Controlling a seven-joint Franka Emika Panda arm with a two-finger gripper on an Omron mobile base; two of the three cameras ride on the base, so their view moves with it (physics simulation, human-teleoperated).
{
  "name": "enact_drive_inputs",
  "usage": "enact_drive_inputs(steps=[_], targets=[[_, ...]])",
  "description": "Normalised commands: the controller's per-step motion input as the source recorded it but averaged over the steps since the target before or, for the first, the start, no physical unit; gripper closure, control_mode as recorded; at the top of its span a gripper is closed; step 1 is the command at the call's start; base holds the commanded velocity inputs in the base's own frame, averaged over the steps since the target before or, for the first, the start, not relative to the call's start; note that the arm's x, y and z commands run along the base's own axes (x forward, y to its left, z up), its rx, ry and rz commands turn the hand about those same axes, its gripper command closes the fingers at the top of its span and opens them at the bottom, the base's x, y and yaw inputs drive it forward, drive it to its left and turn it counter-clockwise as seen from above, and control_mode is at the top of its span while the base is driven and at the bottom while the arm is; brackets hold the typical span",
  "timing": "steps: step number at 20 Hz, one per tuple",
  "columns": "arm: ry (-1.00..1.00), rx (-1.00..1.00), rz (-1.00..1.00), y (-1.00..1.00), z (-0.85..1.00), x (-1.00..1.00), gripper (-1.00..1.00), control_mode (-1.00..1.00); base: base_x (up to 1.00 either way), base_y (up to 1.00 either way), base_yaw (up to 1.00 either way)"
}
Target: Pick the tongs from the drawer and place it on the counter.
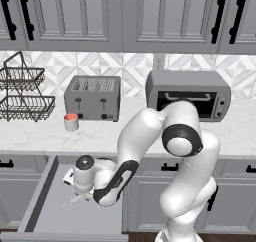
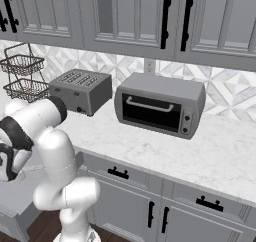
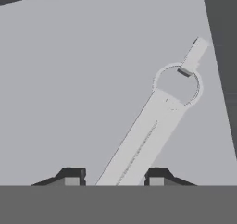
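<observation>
In the hand view the end effector (image 3: 113, 177) points down at the grey floor of the drawer (image 3: 69, 79), its two dark fingertips (image 3: 71, 176) set apart on either side of the tongs (image 3: 148, 130). The tongs run between the tips and slant away toward the drawer's far right wall, ending in a ring and a small tab. The tips stand a little clear of the metal on both sides, so the end effector is partly open and has hold of nothing that can be made out; whether the tongs lie flat on the floor cannot be told

In the left base view the open drawer (image 1: 50, 211) juts out below the front edge of the surface (image 1: 50, 133), at its left part. The arm bends down into it, and the tongs (image 1: 75, 201) show as a thin pale sliver on the drawer floor just under the wrist

On the surface, a small red-topped cup (image 1: 71, 121) stands near the front of a toaster (image 1: 93, 97). A toaster oven (image 1: 187, 93) sits to the right, toward the back edge. A two-tier wire basket (image 1: 22, 93) stands at the left end. Grey wall cabinets (image 1: 125, 16) with black handles hang above
</observation>
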Motion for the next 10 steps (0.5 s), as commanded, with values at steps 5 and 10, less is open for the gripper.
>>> enact_drive_inputs(steps=[5, 10], targets=[[-0.16, -0.05, -0.18, 0.26, 1.0, 0.3, 1.0, -1.0, 0.0, 0.0, 0.0], [0.0, -0.16, -0.17, 0.02, 1.0, 0.35, 1.0, -1.0, 0.0, 0.0, 0.0]])
